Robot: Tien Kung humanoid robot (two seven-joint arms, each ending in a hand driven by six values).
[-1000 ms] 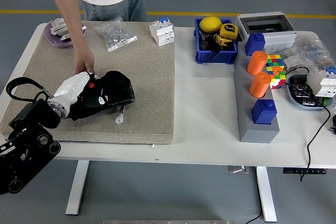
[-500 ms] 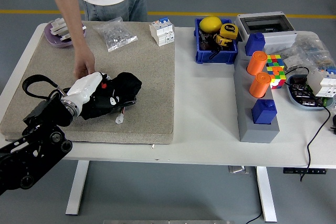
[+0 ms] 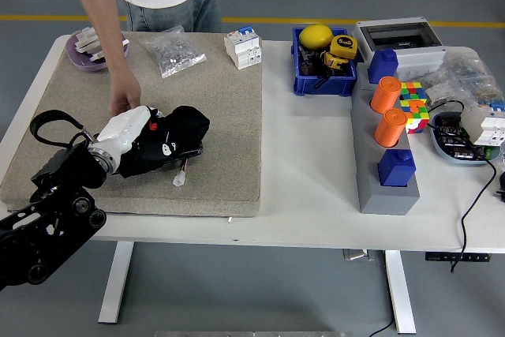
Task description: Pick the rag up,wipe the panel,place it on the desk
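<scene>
A: What sits nearest, at seven o'clock?

B: The left arm (image 3: 47, 219), black, coming in from the lower left corner. Its white left robot hand (image 3: 126, 133) lies on the black rag (image 3: 170, 141), fingers closed over the cloth's left end.

A: And where is the rag?

B: At nine o'clock on the surface (image 3: 308, 155), bunched on the black panel, which lies on the tan felt mat (image 3: 213, 100) that covers the left half. A small white connector (image 3: 180, 180) on a wire lies just beside it, on the near side.

A: Anyone else near it?

B: A person's hand (image 3: 125, 100) reaches down from eleven o'clock, fingertips just beside the robot hand's far edge; whether they touch I cannot tell.

A: Farther back?

B: A clear bag of small parts (image 3: 175, 51) and a white breaker block (image 3: 243, 46) at the mat's far edge. At one o'clock, a blue bin (image 3: 323, 76) with a yellow tape measure (image 3: 342, 45). At three o'clock, two orange cylinders (image 3: 387, 94) on a grey stand (image 3: 383, 187).
</scene>
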